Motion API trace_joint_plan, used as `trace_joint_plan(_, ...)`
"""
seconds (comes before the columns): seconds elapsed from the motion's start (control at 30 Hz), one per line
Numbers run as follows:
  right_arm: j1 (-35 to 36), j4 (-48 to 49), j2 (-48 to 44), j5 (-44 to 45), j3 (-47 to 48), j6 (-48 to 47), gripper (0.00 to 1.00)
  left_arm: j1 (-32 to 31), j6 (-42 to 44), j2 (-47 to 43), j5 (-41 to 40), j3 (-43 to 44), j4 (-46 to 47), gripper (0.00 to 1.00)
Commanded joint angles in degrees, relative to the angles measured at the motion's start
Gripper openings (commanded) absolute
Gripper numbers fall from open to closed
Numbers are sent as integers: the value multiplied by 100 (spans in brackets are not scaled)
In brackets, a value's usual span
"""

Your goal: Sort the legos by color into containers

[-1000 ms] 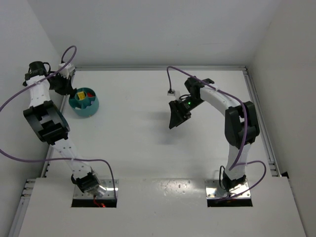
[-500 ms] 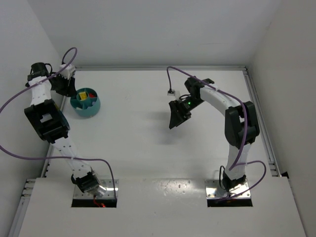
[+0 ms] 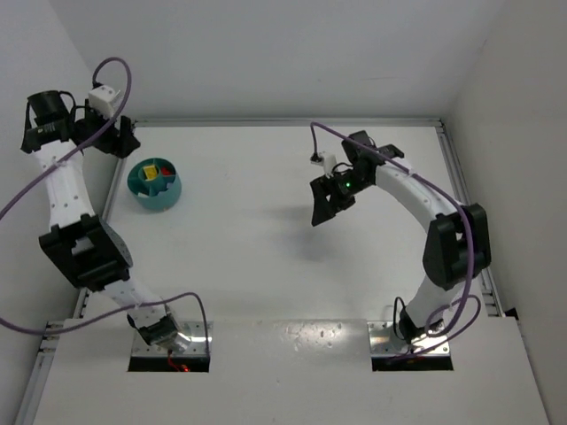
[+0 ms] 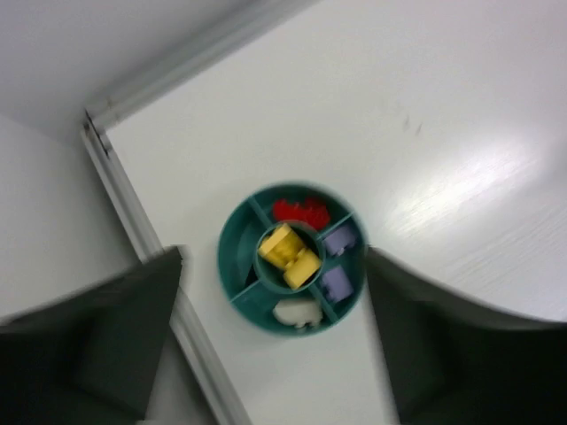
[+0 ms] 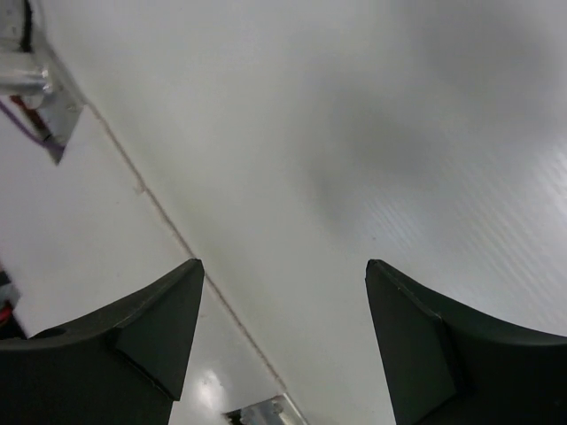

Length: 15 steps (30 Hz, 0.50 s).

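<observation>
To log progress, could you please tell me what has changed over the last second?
The left gripper rose and drew back from the teal bowl, open and empty. The right gripper drifted slightly to the right, also open. The bowl and the bricks in it shifted slightly to the right.

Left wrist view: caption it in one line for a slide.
Open left end effector framing the teal bowl, legos sorted by color in its compartments.
</observation>
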Motion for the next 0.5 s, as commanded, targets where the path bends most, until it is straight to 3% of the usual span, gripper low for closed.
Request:
trace_joint_plan(0.0, -63, 542, -627, 1126, -284, 269, 75, -666, -282, -1185, 408, -803, -26, 99)
trace_joint_plan(0.1, -282, 763, -892, 1830, -626, 418, 77, -1291, -729, -1697, 312, -1587, 78, 100)
trace_joint_plan(0.27, -730, 1201, -1506, 2641, -1319, 532, 81, -2731, -1986, -2619, -355, -3500, 1483, 100)
trace_joint_plan(0.47, -1135, 1316, -2000, 2854, -2129, 471, 84, -3806, -2674, -2824, -1183, -4523, 2188, 100)
